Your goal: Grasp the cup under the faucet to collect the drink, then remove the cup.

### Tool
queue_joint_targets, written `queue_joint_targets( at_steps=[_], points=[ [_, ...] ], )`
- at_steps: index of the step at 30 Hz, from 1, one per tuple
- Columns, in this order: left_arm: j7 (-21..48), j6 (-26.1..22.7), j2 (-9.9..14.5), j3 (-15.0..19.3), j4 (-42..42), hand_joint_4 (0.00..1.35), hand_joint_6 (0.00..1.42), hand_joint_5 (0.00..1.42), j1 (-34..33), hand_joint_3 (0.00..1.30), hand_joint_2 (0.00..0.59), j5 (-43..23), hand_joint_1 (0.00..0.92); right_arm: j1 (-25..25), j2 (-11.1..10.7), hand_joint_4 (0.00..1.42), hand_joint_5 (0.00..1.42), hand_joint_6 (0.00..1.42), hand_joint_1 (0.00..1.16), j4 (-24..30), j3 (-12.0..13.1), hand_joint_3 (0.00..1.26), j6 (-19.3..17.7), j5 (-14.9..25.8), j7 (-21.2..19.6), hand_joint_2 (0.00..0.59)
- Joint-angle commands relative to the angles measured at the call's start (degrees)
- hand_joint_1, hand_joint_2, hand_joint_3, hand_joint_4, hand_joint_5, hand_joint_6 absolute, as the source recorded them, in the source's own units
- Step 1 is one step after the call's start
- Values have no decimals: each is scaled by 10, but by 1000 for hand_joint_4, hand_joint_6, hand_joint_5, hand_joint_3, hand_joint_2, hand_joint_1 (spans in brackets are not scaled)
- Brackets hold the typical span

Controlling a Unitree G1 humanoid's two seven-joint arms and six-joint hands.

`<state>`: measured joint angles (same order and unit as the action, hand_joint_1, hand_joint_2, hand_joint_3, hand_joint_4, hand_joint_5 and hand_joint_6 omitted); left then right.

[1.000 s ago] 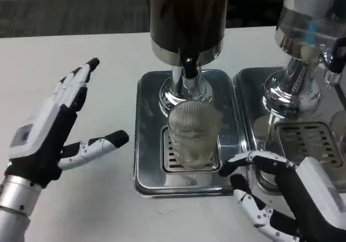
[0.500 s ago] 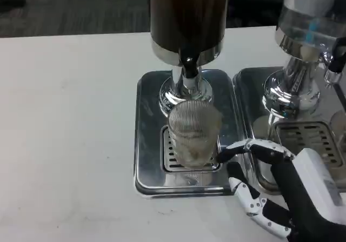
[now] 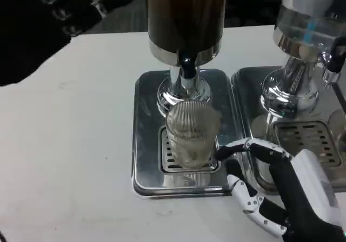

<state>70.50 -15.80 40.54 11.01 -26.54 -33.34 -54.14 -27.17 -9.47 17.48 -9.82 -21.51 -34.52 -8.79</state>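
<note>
A clear ribbed cup (image 3: 191, 132) stands upright on the drip grate of a steel tray (image 3: 146, 161), directly below the black faucet (image 3: 187, 67) of a dark drink dispenser (image 3: 186, 15). My right hand (image 3: 281, 190) sits at the tray's right front corner with fingers spread; one black fingertip reaches close to the cup's right side, and I cannot tell if it touches. My left hand (image 3: 48, 20) is raised close to the camera at the top left, a dark blurred shape with fingers apart, holding nothing.
A second dispenser (image 3: 305, 42) with its own steel tray and grate (image 3: 303, 139) stands at the right, just behind my right hand. Bare white table (image 3: 65, 145) spreads to the left of the tray.
My left hand rose from the table's left side, left the picture, and now looms at the top left. The right hand crept slightly closer to the cup.
</note>
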Motion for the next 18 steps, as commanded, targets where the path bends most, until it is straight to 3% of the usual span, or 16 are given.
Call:
queue_joint_targets(
  at_steps=[1, 5, 11, 18],
  points=[
    [13, -16, -25, 7, -23, 0, 12, 43, -28, 33, 69, 40, 0, -6, 7, 450, 359, 271, 485, -8, -2, 590, 4, 2, -14, 511],
    [19, -25, -60, 0, -47, 0, 9, 39, -47, 9, 96, 72, 0, -9, 11, 450, 360, 271, 485, -10, -6, 590, 1, -1, -26, 511],
    [6, 14, -114, -6, -67, 0, 32, 68, -39, 43, 85, 137, 0, -10, 18, 450, 362, 271, 487, -23, -16, 590, 3, -15, -44, 515],
    [13, 59, -133, -12, -91, 6, 37, 79, -45, 64, 86, 198, 0, -25, 15, 450, 373, 271, 492, -21, -25, 590, -3, -31, -61, 518]
  ],
)
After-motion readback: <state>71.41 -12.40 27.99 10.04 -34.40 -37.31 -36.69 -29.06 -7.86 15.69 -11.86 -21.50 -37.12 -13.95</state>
